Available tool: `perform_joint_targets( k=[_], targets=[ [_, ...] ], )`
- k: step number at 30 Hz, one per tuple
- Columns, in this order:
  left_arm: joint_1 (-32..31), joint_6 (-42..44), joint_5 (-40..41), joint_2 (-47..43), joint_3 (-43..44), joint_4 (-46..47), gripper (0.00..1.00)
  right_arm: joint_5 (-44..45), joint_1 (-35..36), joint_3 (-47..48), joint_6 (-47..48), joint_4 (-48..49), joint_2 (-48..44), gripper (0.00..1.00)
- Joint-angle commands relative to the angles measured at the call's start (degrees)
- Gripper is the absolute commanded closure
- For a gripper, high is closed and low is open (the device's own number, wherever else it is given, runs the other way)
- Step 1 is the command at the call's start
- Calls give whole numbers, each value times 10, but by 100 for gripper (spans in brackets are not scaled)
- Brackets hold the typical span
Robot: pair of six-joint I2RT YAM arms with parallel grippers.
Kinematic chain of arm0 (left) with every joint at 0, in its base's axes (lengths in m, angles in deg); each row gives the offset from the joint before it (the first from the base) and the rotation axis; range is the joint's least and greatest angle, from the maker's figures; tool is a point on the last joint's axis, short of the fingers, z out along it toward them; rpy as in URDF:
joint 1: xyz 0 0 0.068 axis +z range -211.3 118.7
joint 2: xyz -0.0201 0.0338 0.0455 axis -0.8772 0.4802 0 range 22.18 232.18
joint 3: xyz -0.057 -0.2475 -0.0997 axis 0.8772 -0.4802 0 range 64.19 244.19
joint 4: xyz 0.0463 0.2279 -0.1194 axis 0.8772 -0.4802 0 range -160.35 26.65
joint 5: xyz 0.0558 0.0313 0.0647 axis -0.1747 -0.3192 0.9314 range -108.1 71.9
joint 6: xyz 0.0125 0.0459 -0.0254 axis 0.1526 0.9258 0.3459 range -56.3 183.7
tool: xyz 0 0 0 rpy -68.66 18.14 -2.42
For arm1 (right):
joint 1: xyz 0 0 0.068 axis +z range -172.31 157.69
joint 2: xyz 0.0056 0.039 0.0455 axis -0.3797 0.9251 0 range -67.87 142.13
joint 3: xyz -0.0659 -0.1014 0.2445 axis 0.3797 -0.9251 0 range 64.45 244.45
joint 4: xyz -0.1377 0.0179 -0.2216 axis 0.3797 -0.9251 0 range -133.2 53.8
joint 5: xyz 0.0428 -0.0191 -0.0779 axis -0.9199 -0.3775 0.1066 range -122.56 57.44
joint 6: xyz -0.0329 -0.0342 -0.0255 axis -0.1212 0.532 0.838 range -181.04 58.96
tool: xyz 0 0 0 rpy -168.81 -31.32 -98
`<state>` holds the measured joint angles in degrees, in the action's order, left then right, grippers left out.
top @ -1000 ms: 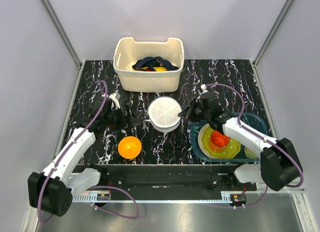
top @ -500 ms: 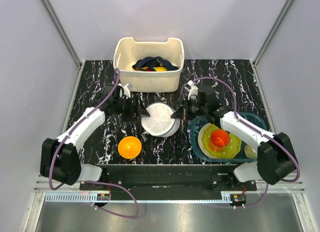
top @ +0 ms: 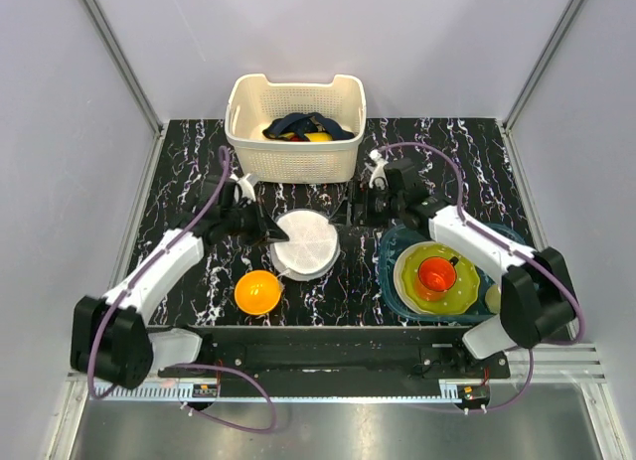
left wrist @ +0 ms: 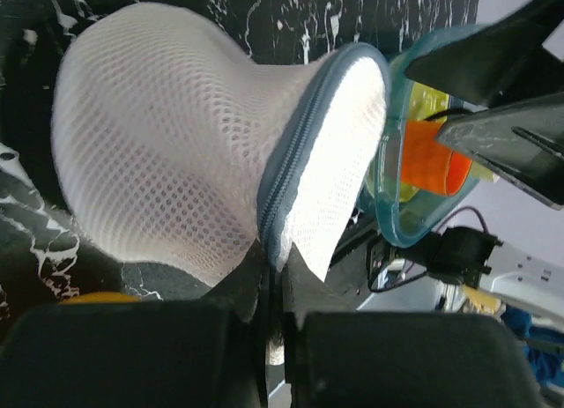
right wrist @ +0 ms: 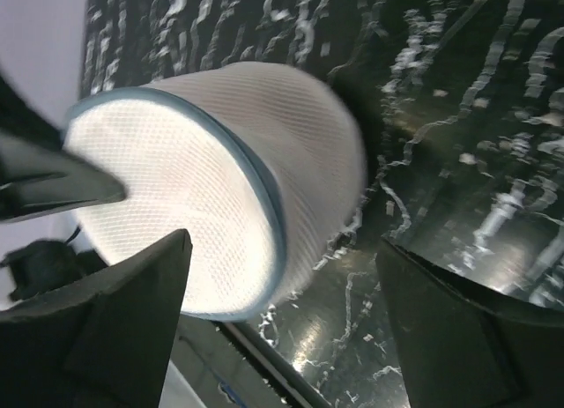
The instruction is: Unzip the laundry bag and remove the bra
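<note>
White mesh laundry bag (top: 305,243), blue-grey zip

The top camera looks down from above and behind the arm bases, far enough off to take in the whole bench (top: 189,152), with the laundry bag (top: 306,243) near its middle. The left wrist camera sits close against the bag's left side, facing right past it. The right wrist camera, slightly farther off, faces the bag from its right. All three views share the bag.
</note>
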<state>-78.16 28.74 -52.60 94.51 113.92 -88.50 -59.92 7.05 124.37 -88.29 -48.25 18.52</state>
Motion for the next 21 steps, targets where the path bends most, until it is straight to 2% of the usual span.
perform_joint_targets(
  k=[1,3,4,6,7,10,14,21],
  targets=[
    [-2,-133,104,-103,-32,26,100,189,10,-1,-19,-44,-137,7],
    [-5,-179,151,-129,-54,37,100,217,28,-9,-25,-52,-176,11],
    [-9,-223,179,-151,-68,41,100,243,55,-10,-30,-62,-197,16],
    [-19,-268,200,-161,-76,44,100,271,88,-15,-36,-80,-210,21],
    [-21,-277,214,-163,-76,43,100,271,130,-22,-46,-82,-215,23],
    [-34,-293,245,-156,-68,21,100,292,205,-44,-77,-66,-208,25],
    [-44,-296,254,-136,-47,1,100,287,276,-81,-120,24,-184,31],
    [-51,-296,255,-127,-36,-9,100,336,354,-94,-149,116,-104,33]
  ],
)
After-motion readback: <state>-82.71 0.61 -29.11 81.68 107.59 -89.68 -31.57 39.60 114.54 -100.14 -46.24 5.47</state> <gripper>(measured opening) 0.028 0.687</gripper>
